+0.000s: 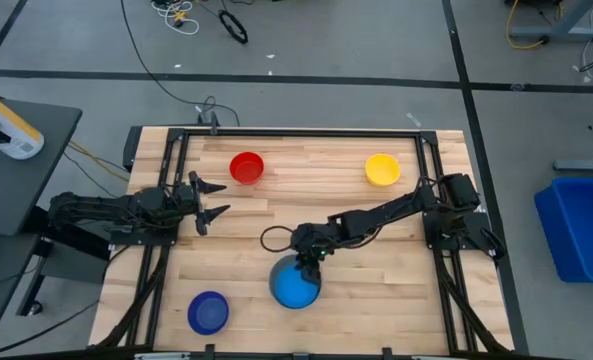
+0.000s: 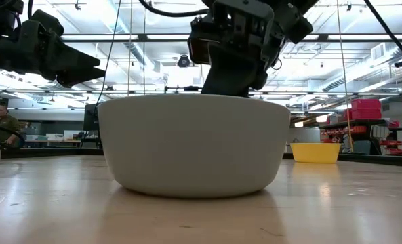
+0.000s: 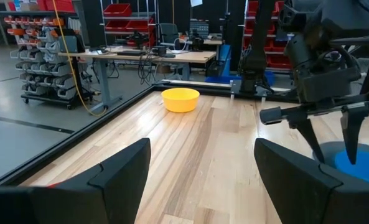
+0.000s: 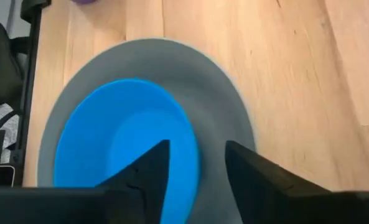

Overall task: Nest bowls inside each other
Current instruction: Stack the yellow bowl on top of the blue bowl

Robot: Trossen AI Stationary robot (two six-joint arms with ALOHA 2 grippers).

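**Blue bowl sits in the grey one**

The light blue bowl (image 4: pixel 119 146) lies inside the grey bowl (image 4: pixel 224 106), near the counter's (image 1: pixel 326 200) front middle. The right pincer (image 4: pixel 196 163) hangs over it, spread and empty. The left pincer (image 1: pixel 208 199) waits spread at the left.

Centre of surface (image 1: pixel 306 190): bare wood, my right arm above, blocks | near edge: my right tool (image 1: pixel 309 262) above light blue bowl (image 1: pixel 294 290) nested in grey bowl (image 2: pixel 194 146), blocks | far corners: red bowl (image 1: pixel 246 167), yellow bowl (image 1: pixel 382 169) | left side: left tool (image 1: pixel 212 198)
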